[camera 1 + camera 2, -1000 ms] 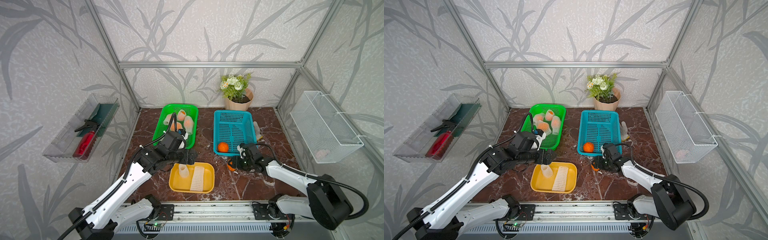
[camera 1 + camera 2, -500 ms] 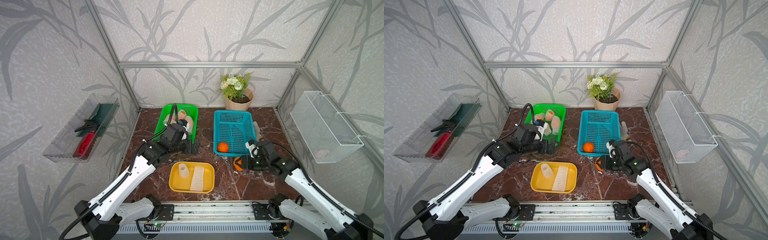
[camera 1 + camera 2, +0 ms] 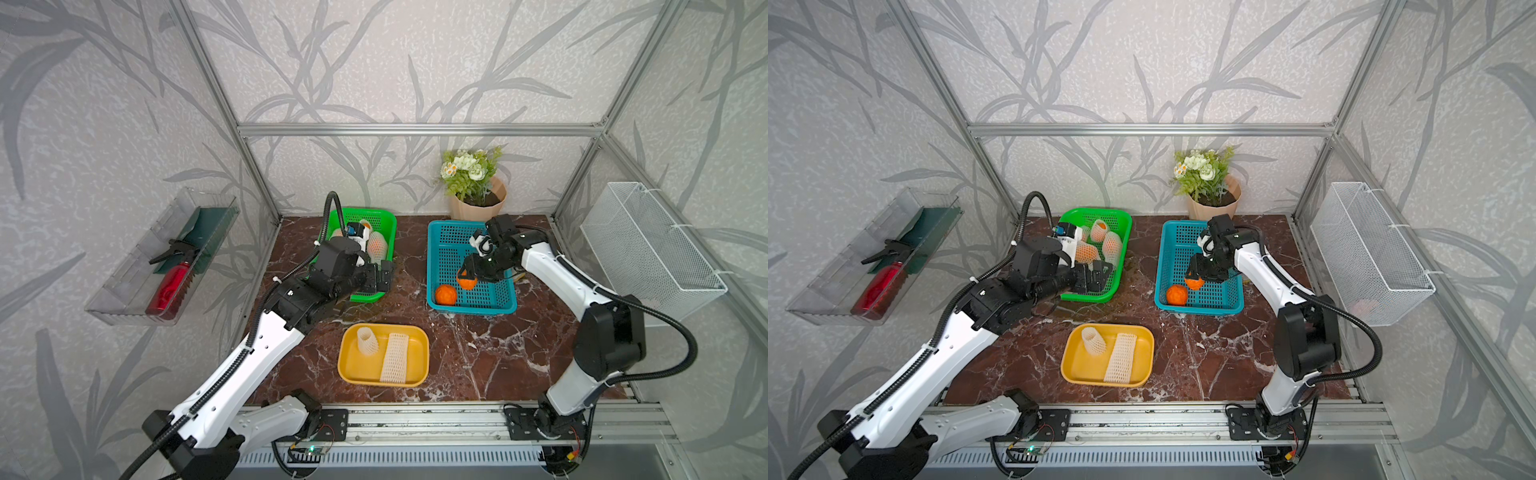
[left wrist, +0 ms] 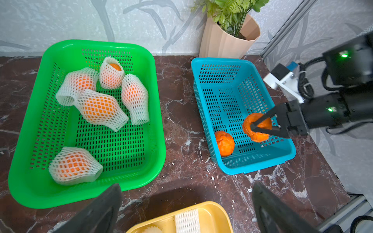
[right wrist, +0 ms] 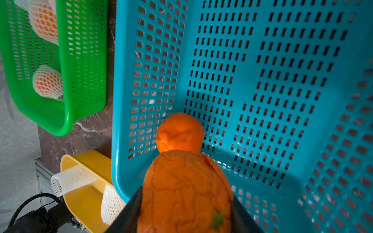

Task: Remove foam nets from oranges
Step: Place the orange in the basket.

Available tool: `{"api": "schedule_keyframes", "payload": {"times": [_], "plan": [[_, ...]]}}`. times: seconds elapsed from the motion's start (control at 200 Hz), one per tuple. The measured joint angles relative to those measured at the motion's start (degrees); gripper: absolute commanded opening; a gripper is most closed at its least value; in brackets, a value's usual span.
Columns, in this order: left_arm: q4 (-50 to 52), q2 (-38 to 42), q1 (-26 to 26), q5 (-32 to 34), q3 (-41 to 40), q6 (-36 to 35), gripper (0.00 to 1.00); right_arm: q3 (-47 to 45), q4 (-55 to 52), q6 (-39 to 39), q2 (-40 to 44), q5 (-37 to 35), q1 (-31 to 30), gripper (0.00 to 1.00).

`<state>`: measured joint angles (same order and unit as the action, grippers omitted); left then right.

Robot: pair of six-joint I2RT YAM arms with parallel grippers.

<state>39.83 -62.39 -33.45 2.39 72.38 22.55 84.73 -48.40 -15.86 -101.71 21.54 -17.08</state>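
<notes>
Several oranges in foam nets (image 4: pixel 99 107) lie in the green basket (image 4: pixel 157 113), one apart from the rest at its near end (image 4: pixel 73 165). My left gripper (image 4: pixel 186 185) hangs open and empty between that basket's near end (image 3: pixel 370 297) and the yellow tray (image 3: pixel 382 382). Two empty foam nets (image 3: pixel 368 340) (image 3: pixel 395 357) rest in the tray. My right gripper (image 5: pixel 185 194) is shut on a bare orange (image 5: pixel 185 181), held just above the floor of the blue basket (image 3: pixel 469 305). A second bare orange (image 3: pixel 446 294) lies in that basket's near left corner.
A potted plant (image 3: pixel 476 195) stands at the back behind the blue basket. A white wire basket (image 3: pixel 648 249) hangs on the right wall. On the left wall, a clear tray (image 3: pixel 137 266) holds a red bottle. Metal frame posts edge the marble table.
My right arm lifted the bare orange from the table in front of the blue basket and swung it in over that basket. My left gripper drew back from the yellow tray toward the green basket, opening wider.
</notes>
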Motion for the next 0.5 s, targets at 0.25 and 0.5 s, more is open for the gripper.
{"api": "schedule_keyframes", "payload": {"times": [0.25,0.5], "plan": [[3.5,1.8,0.2,1.5,0.0,0.5,0.99,0.5,-2.9,3.0,-7.5,-0.3,0.2,0.46],[4.9,0.2,0.2,1.6,0.0,1.2,0.99,-3.7,-2.2,3.7,-7.3,0.2,0.4,0.52]]}}
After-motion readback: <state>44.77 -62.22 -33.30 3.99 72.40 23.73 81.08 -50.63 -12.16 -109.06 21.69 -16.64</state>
